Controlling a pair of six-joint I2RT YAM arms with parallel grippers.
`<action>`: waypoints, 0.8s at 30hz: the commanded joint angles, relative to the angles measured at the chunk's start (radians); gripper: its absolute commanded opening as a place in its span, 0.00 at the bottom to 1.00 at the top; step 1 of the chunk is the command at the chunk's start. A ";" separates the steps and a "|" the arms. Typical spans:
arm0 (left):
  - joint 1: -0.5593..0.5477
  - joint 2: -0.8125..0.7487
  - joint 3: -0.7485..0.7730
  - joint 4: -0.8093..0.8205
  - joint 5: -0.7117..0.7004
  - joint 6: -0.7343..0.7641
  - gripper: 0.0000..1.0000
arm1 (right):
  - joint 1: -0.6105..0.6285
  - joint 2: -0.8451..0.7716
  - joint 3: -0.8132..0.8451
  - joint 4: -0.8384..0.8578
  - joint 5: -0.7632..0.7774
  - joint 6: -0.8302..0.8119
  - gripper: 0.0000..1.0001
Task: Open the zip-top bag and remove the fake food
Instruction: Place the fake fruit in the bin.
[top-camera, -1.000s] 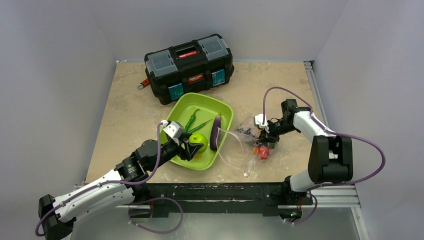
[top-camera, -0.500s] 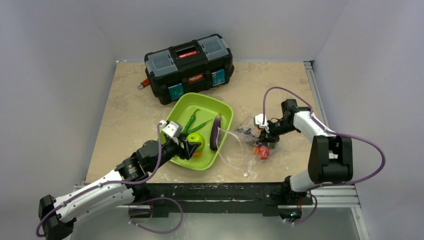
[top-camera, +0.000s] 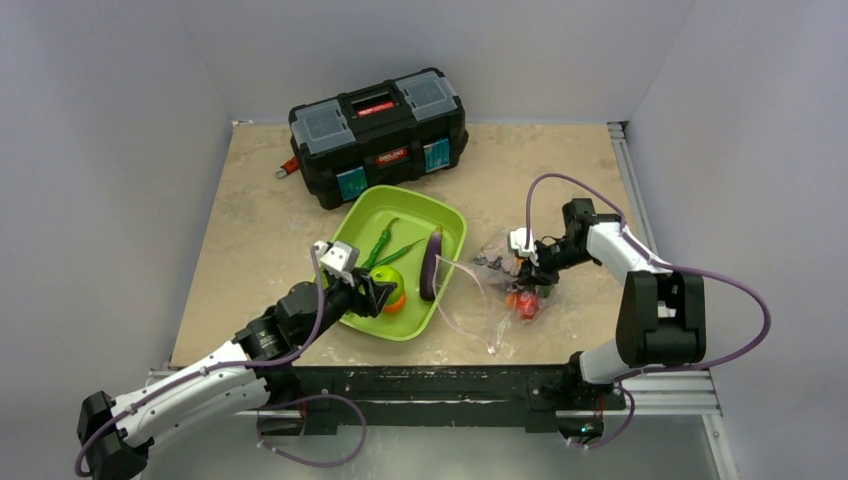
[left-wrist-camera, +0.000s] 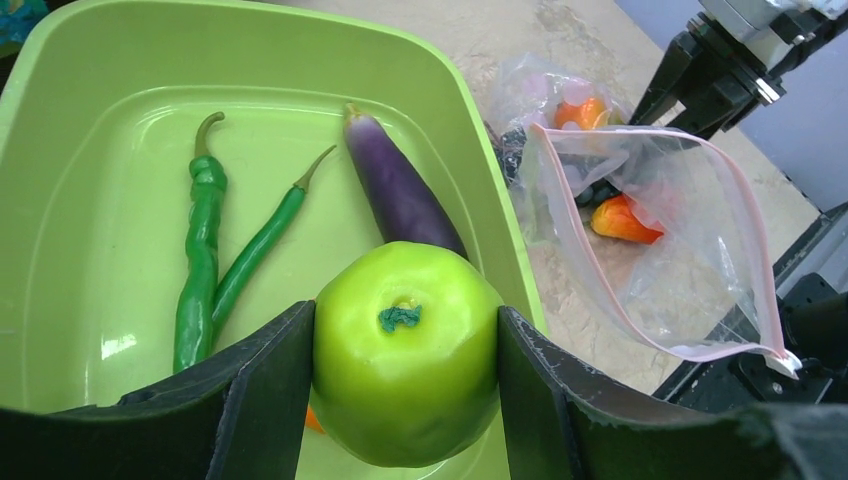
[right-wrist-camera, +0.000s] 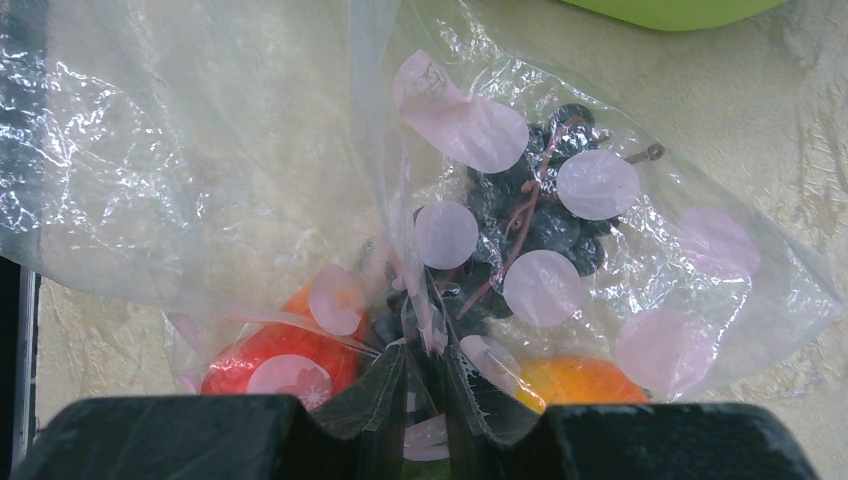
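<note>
The black toolbox (top-camera: 378, 135) sits at eleven o'clock from the lime-green tray (top-camera: 405, 205); the zip-top bag (top-camera: 487, 290) lies open-mouthed at four o'clock from the tray, its plastic pinched in the nearly closed right gripper (right-wrist-camera: 425, 375), with dark berries and orange-red pieces inside; the eggplant (top-camera: 431, 265) and green pods (left-wrist-camera: 200, 260) lie in the tray; the left gripper (top-camera: 383, 293), half spread, clamps a green apple (left-wrist-camera: 405, 355) over the tray's seven o'clock part.

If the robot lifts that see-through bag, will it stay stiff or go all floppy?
Probably floppy: the zip-top bag is thin, crinkled film, bunched where the right gripper pinches it. Its open mouth curves loosely along the pink zip strip. The dark berries and other toys left inside would likely slide to the lowest corner and pull it down.
</note>
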 joint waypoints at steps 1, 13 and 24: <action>0.029 0.008 -0.007 0.036 -0.026 -0.056 0.00 | -0.005 0.009 0.022 -0.022 -0.008 -0.013 0.19; 0.193 0.073 -0.016 0.057 0.124 -0.163 0.00 | -0.005 0.011 0.022 -0.024 -0.009 -0.014 0.19; 0.275 0.162 0.003 0.070 0.220 -0.211 0.00 | -0.005 0.011 0.024 -0.026 -0.009 -0.015 0.19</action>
